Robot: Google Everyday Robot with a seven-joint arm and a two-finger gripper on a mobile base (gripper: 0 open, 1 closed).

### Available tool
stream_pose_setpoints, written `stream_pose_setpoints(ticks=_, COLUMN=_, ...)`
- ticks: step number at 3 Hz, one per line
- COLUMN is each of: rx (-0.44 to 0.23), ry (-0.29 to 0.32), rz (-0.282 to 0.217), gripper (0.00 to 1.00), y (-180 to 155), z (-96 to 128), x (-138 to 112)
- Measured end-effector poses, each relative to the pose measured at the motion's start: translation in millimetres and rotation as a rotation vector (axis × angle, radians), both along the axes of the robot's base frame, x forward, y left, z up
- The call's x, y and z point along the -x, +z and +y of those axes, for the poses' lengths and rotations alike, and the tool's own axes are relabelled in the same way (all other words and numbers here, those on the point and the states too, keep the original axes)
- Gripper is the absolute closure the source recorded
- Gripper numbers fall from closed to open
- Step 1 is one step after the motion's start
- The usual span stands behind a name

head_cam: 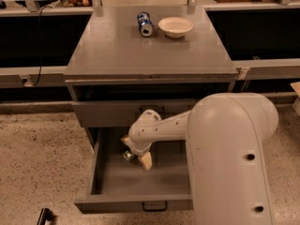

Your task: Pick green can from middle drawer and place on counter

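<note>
Gripper (pixel 135 152) low inside open middle drawer (pixel 136 203), fingers (pixel 146 161) apart, straddling green can (pixel 127 155) lying toward drawer's back left. Best to centre can between fingers, close firmly, then lift straight up clear of upper front before swinging to bench (pixel 117 50).

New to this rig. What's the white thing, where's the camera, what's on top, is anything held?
There is one camera only, looking down over the cabinet; its mount isn't on record. The big white shape is the arm of a mobile robot. Its gripper is down inside the open middle drawer, right at a small green can; it doesn't have hold of the can. Toward the far side of the counter are a blue-and-white can, lying on its side, and a pale bowl beside it.
</note>
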State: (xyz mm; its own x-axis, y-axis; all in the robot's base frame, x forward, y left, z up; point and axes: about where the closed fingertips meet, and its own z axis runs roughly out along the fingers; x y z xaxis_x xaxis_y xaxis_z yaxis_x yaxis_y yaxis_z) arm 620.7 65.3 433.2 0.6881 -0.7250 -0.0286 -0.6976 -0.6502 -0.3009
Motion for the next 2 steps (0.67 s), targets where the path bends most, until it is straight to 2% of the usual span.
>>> stream_pose_setpoints(ticks=2, rx=0.087, ry=-0.074, rz=-0.049, gripper=0.00, y=-27, z=0, x=-17)
